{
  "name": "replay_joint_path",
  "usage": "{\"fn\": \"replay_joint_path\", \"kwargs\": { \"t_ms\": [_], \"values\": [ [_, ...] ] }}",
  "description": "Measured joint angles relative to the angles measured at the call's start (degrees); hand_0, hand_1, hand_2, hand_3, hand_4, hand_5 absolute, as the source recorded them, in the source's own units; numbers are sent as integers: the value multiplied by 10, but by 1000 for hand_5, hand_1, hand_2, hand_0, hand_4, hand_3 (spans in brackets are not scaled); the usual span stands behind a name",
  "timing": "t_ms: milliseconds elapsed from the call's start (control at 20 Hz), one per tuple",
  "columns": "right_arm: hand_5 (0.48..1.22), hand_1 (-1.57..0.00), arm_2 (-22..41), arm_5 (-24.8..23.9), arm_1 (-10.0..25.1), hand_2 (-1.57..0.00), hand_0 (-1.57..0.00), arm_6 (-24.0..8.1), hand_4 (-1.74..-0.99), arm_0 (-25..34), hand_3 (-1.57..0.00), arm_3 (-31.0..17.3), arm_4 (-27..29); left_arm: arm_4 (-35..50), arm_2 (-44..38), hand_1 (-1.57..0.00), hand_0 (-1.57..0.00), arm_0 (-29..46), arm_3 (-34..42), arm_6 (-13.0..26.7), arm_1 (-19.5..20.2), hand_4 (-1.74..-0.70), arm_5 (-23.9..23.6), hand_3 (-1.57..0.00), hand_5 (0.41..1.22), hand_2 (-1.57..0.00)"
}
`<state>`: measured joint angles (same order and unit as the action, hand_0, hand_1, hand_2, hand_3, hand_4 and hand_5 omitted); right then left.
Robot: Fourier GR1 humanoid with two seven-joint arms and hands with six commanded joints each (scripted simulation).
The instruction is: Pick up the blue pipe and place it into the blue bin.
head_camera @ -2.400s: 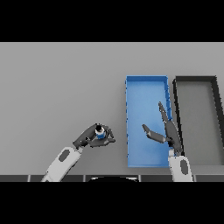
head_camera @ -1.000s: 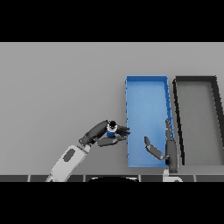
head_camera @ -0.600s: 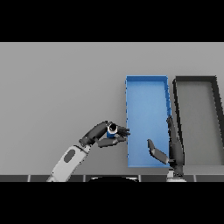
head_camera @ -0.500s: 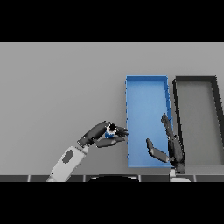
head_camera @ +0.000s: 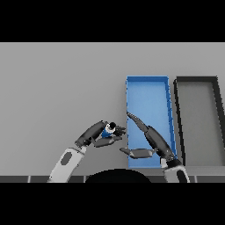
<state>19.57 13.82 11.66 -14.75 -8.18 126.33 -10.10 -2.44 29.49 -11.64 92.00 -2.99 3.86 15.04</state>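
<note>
Head view: left hand (head_camera: 97, 135) pinches the blue pipe (head_camera: 107, 130) above the bench (head_camera: 57, 88), at nine o'clock of the blue bin (head_camera: 147, 94). Right hand (head_camera: 149, 140), fingers spread, hangs over the bin's near end; I judge the two hands could collide there, or an early release could drop the pipe outside the wall.

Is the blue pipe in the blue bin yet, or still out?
Out. The blue pipe is held in the left hand, over the table just left of the blue bin.

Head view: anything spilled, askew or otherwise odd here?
Nothing stands out. The left hand holds the blue pipe just left of the blue bin; the right hand is open over the bin's near end. The black bin sits square beside it.
</note>
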Motion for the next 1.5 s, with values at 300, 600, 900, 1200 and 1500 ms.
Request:
{"fn": "replay_joint_path", "kwargs": {
  "t_ms": [300,600,900,1200,1500],
  "values": [
    [517,1,38,33,-32,1,1,-80,-1209,96,1,-38,28,-4,-11,-1571,-1571,3,0,1,-7,-1473,15,-1571,1221,-1571],
    [512,1,54,49,-66,-1,1,-103,-1208,197,1,-72,47,11,-22,-1571,-1571,4,0,7,-19,-1459,47,-1571,1221,-1571],
    [523,-652,49,70,-86,-657,-630,-150,-1383,265,-504,-118,73,5,-36,-1571,-1571,6,-12,3,-31,-1596,59,-1139,1221,-1528],
    [869,-1330,56,62,-110,-1331,-1324,-97,-1481,256,-1225,-140,85,-2,-31,-1571,-1571,21,1,5,-45,-1703,61,-1331,1221,-1560],
    [1129,-1508,61,72,-119,-1508,-1506,-79,-1488,258,-1480,-135,44,-16,-43,-1571,-1571,10,-5,-16,-51,-1731,68,-1432,1221,-1555]
  ]
}}
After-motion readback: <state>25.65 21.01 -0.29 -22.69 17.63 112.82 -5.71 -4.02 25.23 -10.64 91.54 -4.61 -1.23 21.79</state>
